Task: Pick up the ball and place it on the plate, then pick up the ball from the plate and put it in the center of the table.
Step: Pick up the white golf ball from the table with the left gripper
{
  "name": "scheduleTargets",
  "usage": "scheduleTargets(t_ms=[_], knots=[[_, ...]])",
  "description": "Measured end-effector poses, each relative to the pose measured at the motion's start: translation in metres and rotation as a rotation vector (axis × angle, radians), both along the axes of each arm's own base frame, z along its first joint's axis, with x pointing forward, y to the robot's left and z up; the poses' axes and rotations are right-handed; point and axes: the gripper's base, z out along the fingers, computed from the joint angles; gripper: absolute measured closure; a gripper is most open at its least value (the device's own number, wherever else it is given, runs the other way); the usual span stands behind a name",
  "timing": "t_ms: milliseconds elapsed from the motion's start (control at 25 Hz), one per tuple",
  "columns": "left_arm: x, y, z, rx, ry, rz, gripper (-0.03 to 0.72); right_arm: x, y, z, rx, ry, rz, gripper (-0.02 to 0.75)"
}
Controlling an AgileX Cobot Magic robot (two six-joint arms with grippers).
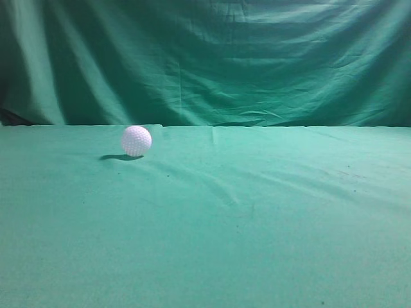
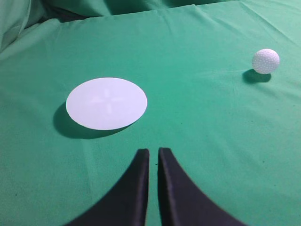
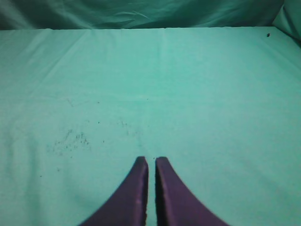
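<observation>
Ball (image 2: 265, 61), white, dimpled, loose on green surface (image 2: 197, 122) right of pale plate (image 2: 106, 103), well apart; probably light, hard, slick, prone to rolling, best pinched across widest girth; left gripper (image 2: 153, 153) and right gripper (image 3: 151, 160) jaws near-closed, empty.

small white dimpled golf ball (image 1: 136, 140): resting left of centre, toward the far edge | tabletop (image 1: 257, 224): broad, flat, slightly wrinkled green cloth | folded green backdrop curtain (image 1: 212, 58): hanging behind tabletop | ball shadow: falls left
</observation>
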Motion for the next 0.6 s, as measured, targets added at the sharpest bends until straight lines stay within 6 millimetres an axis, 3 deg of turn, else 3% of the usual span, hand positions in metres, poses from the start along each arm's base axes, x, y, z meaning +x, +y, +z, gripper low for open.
scheduleTargets(t_ms=[600], knots=[[0.0,0.0,0.0,0.0,0.0,0.0,0.638,0.0,0.0,0.0,0.0,0.0,0.0,0.689]])
